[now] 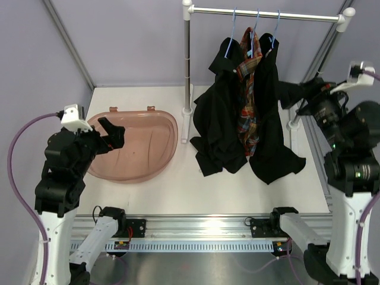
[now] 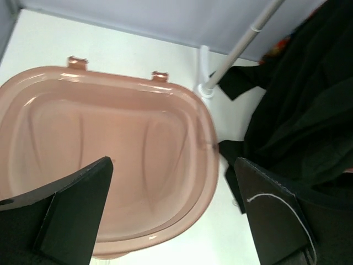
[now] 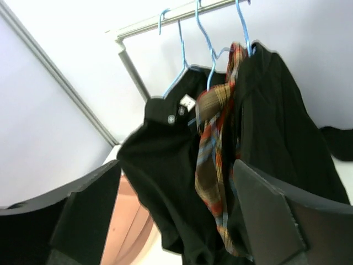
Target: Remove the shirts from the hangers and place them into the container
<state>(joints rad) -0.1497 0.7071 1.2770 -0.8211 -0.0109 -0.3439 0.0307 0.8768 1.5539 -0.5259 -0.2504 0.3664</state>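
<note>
I see my left pincer [image 2: 172,168] spread wide and empty — container [image 2: 205,138] just beneath. My right pincer [image 3: 175,167] likewise — shirts [image 3: 160,160] hanging straight ahead.

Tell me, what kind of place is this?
Probably a robot lab bench, not a closet: a left arm and a right arm mounted at a white table, with a little rail holding shirts and a tub beside it.
</note>
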